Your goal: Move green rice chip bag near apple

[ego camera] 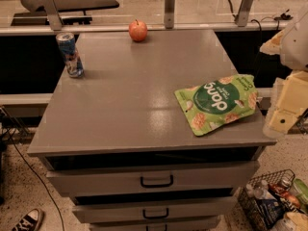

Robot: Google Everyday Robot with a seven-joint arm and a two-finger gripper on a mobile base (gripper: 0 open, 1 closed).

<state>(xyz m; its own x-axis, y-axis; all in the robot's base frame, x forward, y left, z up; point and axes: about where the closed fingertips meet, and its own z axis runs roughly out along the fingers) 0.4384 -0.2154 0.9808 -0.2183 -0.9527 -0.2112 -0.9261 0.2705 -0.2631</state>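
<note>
Blocky gripper (280, 118) hangs beside crinkly green rice chip bag (216, 103).

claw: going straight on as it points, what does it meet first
Probably the right edge of the table, just beside the green rice chip bag. The claw hangs off that edge, pointing down-left; depth is unclear.

Dim, warm yellowish light from above. A pale sheen lies on the gray table top (120, 88) beside the chip bag (217, 102). The can (70, 54) and apple (138, 31) cast short soft shadows. The gripper (283, 118), at the right edge, is brightly lit.
</note>
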